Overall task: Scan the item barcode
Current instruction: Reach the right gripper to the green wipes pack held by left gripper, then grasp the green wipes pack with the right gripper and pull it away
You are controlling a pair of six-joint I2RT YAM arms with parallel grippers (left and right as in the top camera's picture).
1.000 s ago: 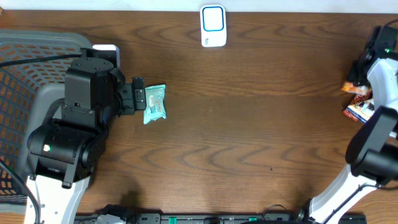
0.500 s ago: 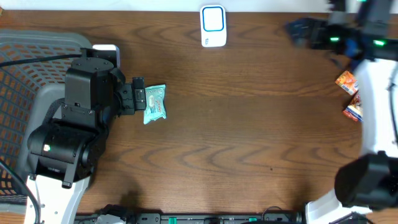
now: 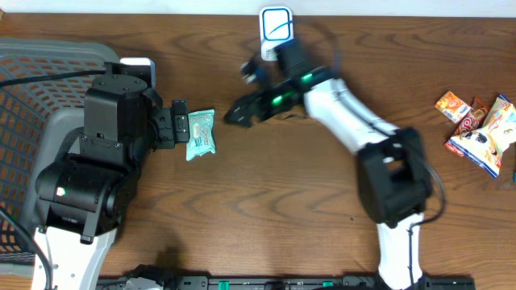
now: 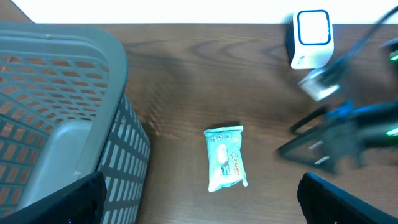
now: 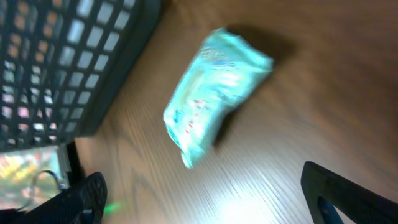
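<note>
Though blur smears the right end effector (image 3: 240,110), it and the left end effector (image 3: 181,121) gape released near the wipes pack (image 3: 201,134).

You will find the teal wipes packet (image 3: 201,134) lying flat on the table (image 3: 322,201), printed face up, unheld. The white, blue-framed scanner (image 3: 276,32) stands at the far edge, well apart.

The right gripper (image 3: 246,95) is a blurred smear near the tabletop's middle (its jaws are hard to trace). The teal packet (image 5: 217,93) is blurred too, its print unreadable. The picture crops the basket (image 3: 32,72) at left and 1 snack packet (image 3: 488,137) at the tabletop's right edge.
</note>
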